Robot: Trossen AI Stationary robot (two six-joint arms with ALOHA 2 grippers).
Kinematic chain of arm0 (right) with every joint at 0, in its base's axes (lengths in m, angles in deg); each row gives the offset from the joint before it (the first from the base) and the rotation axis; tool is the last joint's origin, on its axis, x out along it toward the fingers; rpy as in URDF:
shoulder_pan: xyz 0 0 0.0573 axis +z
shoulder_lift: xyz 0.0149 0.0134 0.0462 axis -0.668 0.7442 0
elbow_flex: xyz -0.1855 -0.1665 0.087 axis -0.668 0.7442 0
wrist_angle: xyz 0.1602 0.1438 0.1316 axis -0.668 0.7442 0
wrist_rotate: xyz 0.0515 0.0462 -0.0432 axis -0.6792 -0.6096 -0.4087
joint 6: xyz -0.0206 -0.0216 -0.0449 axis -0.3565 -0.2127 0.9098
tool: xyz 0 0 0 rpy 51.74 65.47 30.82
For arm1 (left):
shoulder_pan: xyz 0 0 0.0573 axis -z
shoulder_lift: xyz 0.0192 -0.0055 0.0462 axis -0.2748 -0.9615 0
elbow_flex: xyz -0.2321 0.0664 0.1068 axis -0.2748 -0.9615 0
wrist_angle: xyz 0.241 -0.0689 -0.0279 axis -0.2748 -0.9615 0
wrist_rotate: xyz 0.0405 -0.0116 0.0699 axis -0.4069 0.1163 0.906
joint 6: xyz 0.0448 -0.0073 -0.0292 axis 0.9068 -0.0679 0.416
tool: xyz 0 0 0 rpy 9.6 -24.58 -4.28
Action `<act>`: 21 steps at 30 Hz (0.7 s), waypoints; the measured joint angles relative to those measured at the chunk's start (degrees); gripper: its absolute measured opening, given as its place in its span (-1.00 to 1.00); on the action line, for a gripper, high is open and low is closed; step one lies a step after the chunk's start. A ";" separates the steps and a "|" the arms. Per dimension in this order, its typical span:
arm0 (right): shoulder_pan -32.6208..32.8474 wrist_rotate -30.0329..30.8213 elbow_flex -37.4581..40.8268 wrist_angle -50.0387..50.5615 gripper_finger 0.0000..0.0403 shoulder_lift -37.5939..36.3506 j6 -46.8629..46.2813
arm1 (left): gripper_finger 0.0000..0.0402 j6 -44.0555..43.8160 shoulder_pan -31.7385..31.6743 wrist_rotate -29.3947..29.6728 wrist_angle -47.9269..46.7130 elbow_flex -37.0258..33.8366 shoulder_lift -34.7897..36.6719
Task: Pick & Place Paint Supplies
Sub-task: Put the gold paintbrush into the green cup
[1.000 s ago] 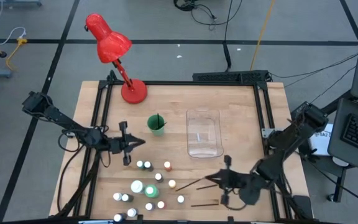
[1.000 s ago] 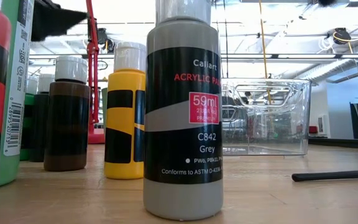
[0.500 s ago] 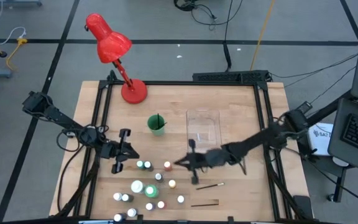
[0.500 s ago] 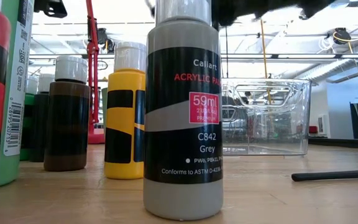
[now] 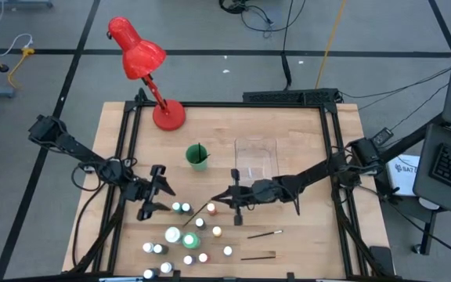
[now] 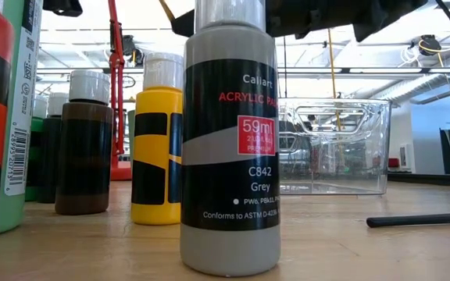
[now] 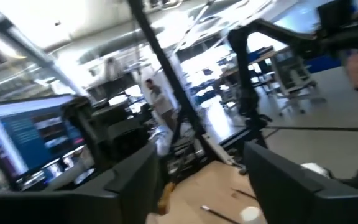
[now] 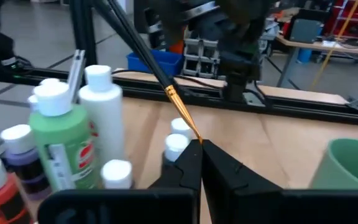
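Now a thin brush (image 5: 200,211), above the paint bottles (image 5: 186,235) near the table's (image 5: 304,157) front edge, is gripped in the closed right gripper (image 5: 234,196), while the left gripper (image 5: 156,197) stands open beside, so I judge it goes next to the left gripper.

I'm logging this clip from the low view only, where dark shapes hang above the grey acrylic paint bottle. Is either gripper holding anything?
Observer: Yes. The right gripper is shut on a thin dark-handled brush with an orange ferrule, pinched at the ferrule end.
Reviewer: And the left one?
Observer: The left gripper is open with nothing between its fingers. It hovers at the edge of the cluster of white-capped paint bottles.
Reviewer: Any brush put away?
Observer: The round green cup holds two dark brushes.
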 joint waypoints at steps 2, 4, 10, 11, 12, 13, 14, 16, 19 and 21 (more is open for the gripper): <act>-0.10 0.27 -0.79 0.78 -1.00 0.00 -0.16 | 0.35 0.49 0.00 -1.78 0.22 0.00 -0.66; -0.11 1.38 -2.38 3.05 -1.00 0.52 -0.35 | 0.44 0.58 0.02 -2.35 1.57 0.08 -1.68; -0.64 4.63 -7.62 7.39 -1.00 2.72 0.44 | 0.55 0.32 0.00 -3.64 1.92 2.55 -6.42; -0.95 4.80 -8.38 7.68 -1.00 3.14 0.12 | 0.55 0.33 0.00 -3.96 2.03 3.20 -7.28; -1.08 4.91 -8.71 7.76 -1.00 3.45 0.03 | 0.55 0.32 0.02 -4.07 2.25 4.03 -8.24; -1.10 4.92 -8.71 8.29 -1.00 3.63 0.14 | 0.54 0.33 0.00 -4.06 2.28 4.52 -8.97; -1.14 4.88 -8.68 9.03 -1.00 3.83 0.24 | 0.52 0.32 0.00 -3.98 2.22 4.80 -9.69; -1.27 4.71 -8.70 9.52 -1.00 3.98 0.14 | 0.49 0.32 0.00 -3.87 2.11 5.81 -11.16; -1.62 4.77 -9.00 9.40 -1.00 4.13 -0.65 | 0.41 0.30 0.00 -4.23 2.12 7.02 -12.68; -1.69 4.77 -8.82 9.81 -1.00 4.52 -0.67 | 0.35 0.25 -0.07 -5.14 2.17 7.84 -13.69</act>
